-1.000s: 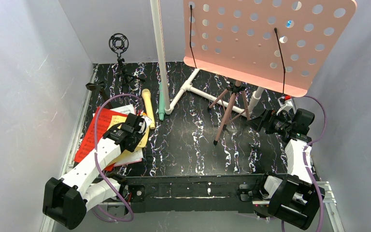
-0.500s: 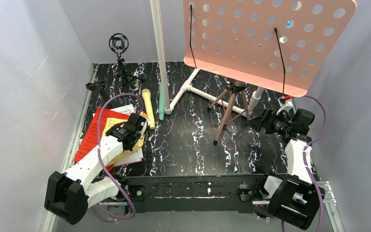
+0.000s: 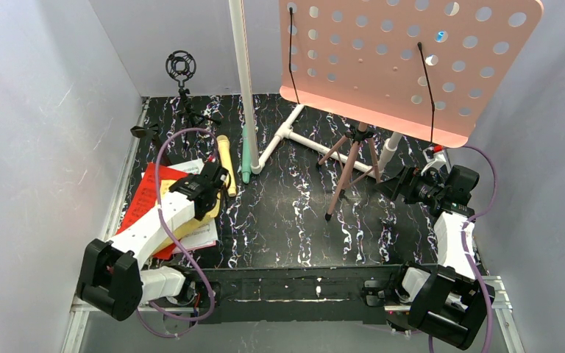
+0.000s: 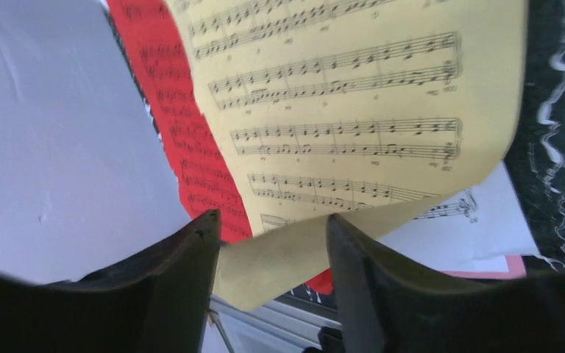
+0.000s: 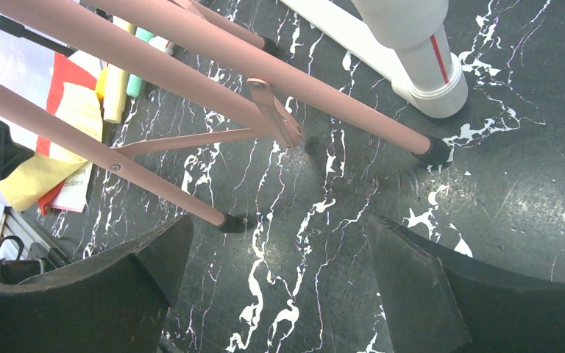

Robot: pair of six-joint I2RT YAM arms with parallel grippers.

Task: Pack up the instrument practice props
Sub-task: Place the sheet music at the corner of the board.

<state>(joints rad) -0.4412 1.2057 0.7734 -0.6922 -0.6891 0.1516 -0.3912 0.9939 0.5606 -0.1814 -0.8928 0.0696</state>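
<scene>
The pink hole-punched music stand (image 3: 404, 59) stands on its tripod legs (image 3: 349, 165) at the back right. The yellow microphone (image 3: 226, 165) and the mint-green microphone (image 3: 246, 158) lie side by side left of centre. The red folder (image 3: 141, 198) lies at the left under a yellow sheet of music (image 4: 353, 88), on top of a white sheet (image 4: 478, 220) and a pink edge (image 4: 485, 272). My left gripper (image 3: 217, 180) is over the papers, open, with the yellow sheet's curled corner (image 4: 279, 257) between its fingers. My right gripper (image 5: 279, 243) is open and empty, well above the table beside a tripod foot (image 5: 229, 222).
The white pipe frame (image 3: 243, 73) rises behind the microphones, with a foot (image 5: 427, 81) near my right gripper. A black microphone stand with a shock mount (image 3: 182, 66) stands at the back left. Grey walls close in both sides.
My left gripper has moved a little away from the base, over the papers. The right arm has not moved.
</scene>
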